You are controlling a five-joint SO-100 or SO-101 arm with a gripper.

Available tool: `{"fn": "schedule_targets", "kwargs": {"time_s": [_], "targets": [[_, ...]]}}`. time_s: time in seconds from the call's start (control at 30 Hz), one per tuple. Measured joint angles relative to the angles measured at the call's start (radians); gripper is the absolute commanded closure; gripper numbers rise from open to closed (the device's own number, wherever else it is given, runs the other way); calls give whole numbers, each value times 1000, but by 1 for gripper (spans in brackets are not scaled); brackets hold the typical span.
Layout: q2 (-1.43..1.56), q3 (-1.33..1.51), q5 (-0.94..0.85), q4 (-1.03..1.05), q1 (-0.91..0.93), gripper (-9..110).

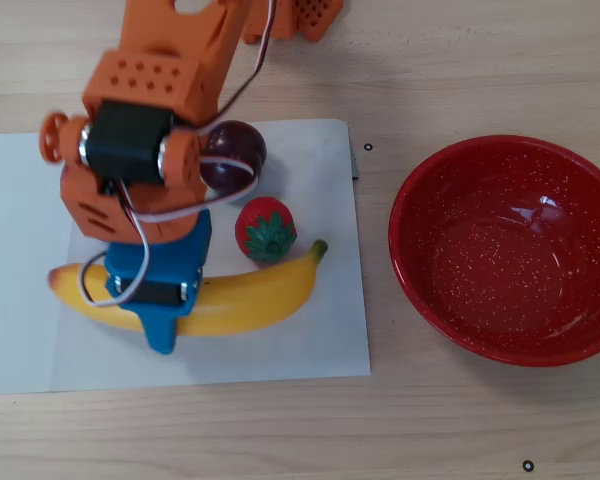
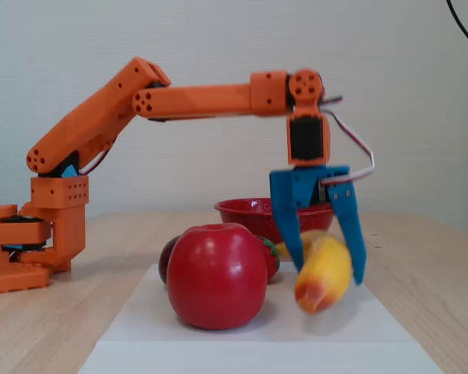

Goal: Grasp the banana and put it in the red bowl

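Overhead view: blue claw at lower left of the frame, straddling the banana near its middle, fingers on either side and pinching it. Banana stretched across the lower part of a white paper sheet, orange-red blunt end toward the left edge, green stem tip pointing up and right, just beside a strawberry. Dark plum above the strawberry, partly hidden under the orange arm. Red bowl at the right of the frame, off the sheet, well apart from the banana, standing empty on the wooden worktop.

Fixed view: claw right of centre, hanging straight down from the arm, two blue fingers closed on the banana, whose blunt end faces the camera and looks slightly blurred. Cannot tell whether the banana touches the sheet or sits just above it. Large red apple in the foreground at centre, strawberry and plum peeking out behind it. Red bowl further back, behind the claw.
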Motion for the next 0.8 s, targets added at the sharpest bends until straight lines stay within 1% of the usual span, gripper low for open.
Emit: {"fn": "schedule_targets", "kwargs": {"time_s": [0.33,0.53,0.8], "targets": [[293,262,-21,-49,12,101],[528,469,-12,-77,101,101],[729,574,-67,-64,212,101]]}}
